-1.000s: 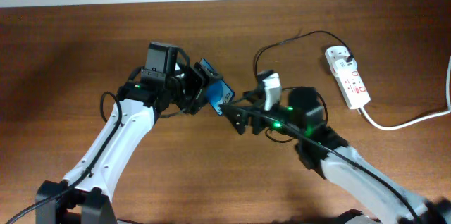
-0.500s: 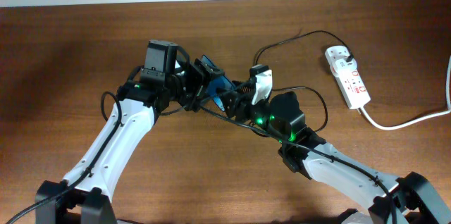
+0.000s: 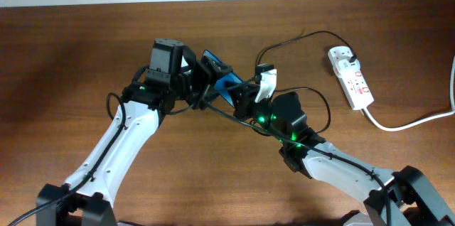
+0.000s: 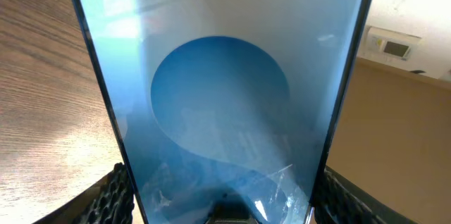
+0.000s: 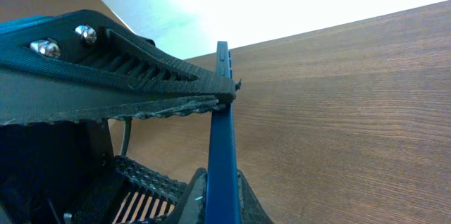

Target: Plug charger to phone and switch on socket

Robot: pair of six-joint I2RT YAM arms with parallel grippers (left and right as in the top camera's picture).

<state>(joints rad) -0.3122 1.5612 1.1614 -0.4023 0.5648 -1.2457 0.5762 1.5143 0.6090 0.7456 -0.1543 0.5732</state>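
The phone (image 3: 221,79), blue-screened, is held tilted above the table between both arms. My left gripper (image 3: 202,84) is shut on the phone across its width. Its screen (image 4: 225,97) fills the left wrist view, with a ribbed finger (image 4: 111,197) against each long edge. My right gripper (image 3: 240,98) is shut on the phone's end. In the right wrist view the phone (image 5: 223,125) stands edge-on, pinched between the pads of the right gripper (image 5: 223,192). The charger (image 3: 284,43) arcs as a thin black cable from the socket (image 3: 352,77); its plug tip is hidden among the arms.
The socket's thick white cord (image 3: 405,123) runs off to the right edge. A loop of black cable (image 3: 316,98) lies beside the right arm. My left gripper's finger (image 5: 106,86) crosses the right wrist view close to the phone. Bare wooden table (image 3: 64,62) lies to the left.
My right gripper moved left to the phone and went from open to shut on its end. The left gripper lifted the phone slightly and kept its grip.
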